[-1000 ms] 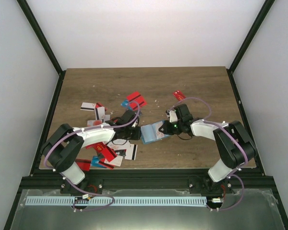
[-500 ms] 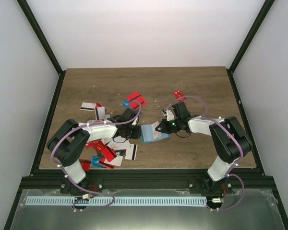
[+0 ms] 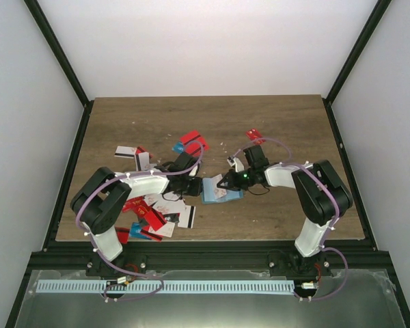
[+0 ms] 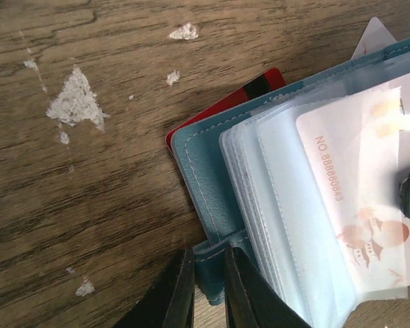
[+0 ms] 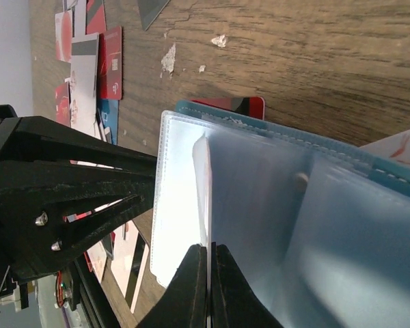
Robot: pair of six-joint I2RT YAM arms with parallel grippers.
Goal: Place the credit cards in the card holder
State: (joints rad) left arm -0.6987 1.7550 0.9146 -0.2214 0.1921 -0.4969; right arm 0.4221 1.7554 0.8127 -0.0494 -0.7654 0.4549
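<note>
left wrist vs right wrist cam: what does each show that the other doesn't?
Only the left wrist: the printed face of the white card, with a number and balloon art, lying on the clear sleeves. It also shows the left gripper clamped on the teal edge of the card holder.
Only the right wrist: the right gripper pinching that card, seen edge-on, and loose cards scattered beyond.
Both: the holder, the red black-striped card tucked under it, and the chipped wood table.
</note>
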